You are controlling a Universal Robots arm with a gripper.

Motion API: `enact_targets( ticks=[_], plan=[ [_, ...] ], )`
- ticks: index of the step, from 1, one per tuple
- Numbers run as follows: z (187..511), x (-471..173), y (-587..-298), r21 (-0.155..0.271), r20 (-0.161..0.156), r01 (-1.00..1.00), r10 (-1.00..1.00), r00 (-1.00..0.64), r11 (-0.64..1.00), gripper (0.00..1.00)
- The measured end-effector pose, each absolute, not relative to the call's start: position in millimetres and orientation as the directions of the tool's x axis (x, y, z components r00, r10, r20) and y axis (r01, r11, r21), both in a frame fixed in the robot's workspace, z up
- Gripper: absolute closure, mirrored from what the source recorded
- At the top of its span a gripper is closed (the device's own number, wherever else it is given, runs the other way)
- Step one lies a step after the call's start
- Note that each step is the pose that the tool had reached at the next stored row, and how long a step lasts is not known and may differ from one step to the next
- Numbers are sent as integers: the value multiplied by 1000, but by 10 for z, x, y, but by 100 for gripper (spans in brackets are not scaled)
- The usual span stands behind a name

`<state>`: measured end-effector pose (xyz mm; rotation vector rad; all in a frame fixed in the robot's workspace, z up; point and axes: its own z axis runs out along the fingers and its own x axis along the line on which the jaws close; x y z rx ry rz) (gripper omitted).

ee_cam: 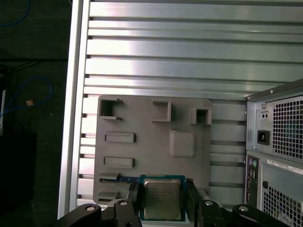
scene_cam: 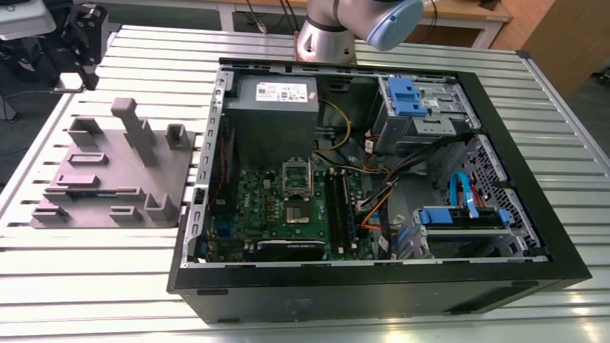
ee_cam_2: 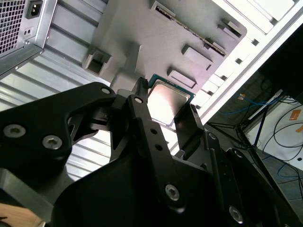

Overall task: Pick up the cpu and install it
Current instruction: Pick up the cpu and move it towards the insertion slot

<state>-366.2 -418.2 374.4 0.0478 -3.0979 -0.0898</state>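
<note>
Black hand [ee_cam_2: 165,97] body sits closest in the second wrist view, with two dark fingers [ee_cam_2: 144,118] reaching away from the lens. Fingers are clamped on the cpu [ee_cam_2: 163,101], one on each of two opposite edges, both touching. The shiny silver top faces the wrist cameras and the thin green-pale rim shows around it.

In the first wrist view the cpu [ee_cam: 162,198] sits flat and level between the fingers, over the near edge of the grey plastic fixture [ee_cam: 156,123]. It looks big against the fixture's blocks, so my read is that it's held up clear of the fixture, not resting in a pocket.

In the exterior view the hand [scene_cam: 74,71] hangs at the far corner of the slatted aluminium counter [scene_cam: 96,286], with a bright square at its tip, probably the cpu [scene_cam: 70,82]. The fixture is just below it in that view.

Key relation: the chip is already in the hand, and it's square, so no long axis to speak of. The cpu socket [scene_cam: 298,212] sits on the green motherboard [scene_cam: 271,189] inside the open computer case [scene_cam: 381,282]. It's well apart from the hand, toward the exterior view's right, past the fixture and over the case wall. The socket looks uncovered with its dark centre showing. Whether its pins are bare is too small to tell.
</note>
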Motion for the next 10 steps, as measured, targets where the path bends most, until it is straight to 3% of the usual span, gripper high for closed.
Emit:
enact_targets(
  ticks=[10],
  plan=[
    [3745, -3639, -4182, 58, 41, -30, -32, -999, 998, 53]
  ],
)
